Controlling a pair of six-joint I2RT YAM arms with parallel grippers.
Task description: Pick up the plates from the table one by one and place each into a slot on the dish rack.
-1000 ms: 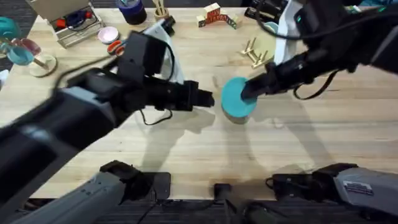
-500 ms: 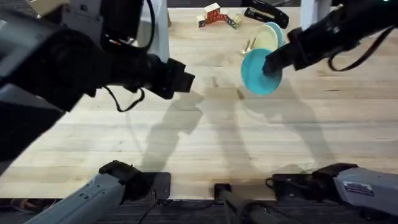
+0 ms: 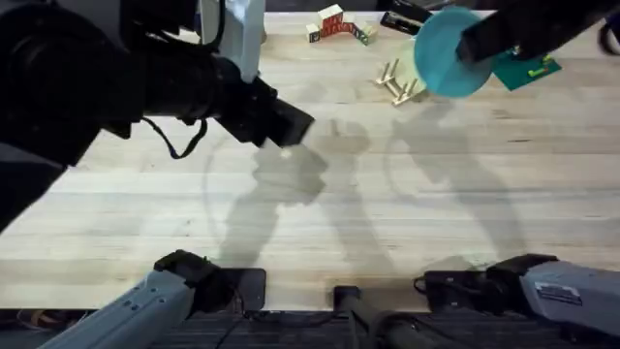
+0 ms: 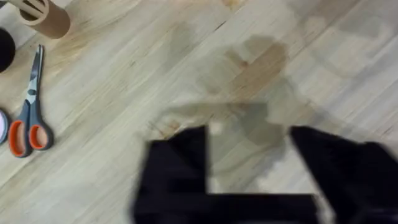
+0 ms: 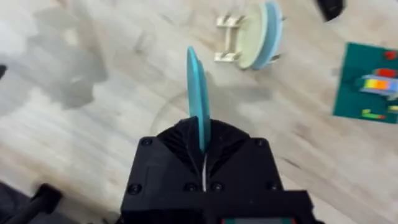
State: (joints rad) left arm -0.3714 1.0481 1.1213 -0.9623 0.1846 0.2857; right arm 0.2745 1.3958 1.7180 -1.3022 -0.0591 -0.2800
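Your right gripper (image 5: 202, 146) is clamped on the edge of the turquoise plate (image 3: 448, 53), fingers closed tight against it, and the plate hangs lifted above the table (image 3: 387, 223) at the far right, near the dish rack (image 3: 397, 82). From the right wrist camera you see the turquoise plate edge-on and upright, with the rack beyond it on the wood; the cream plate (image 5: 252, 40) stands on edge in the rack, with a paler blue plate (image 5: 272, 31) right against it. A green board (image 5: 367, 81) lies near the rack. Your left gripper (image 4: 249, 162) hovers over bare tabletop left of centre, its two black fingers spread apart with nothing between them. Orange-handled scissors (image 4: 28, 121) lie on the table off to one side of it.
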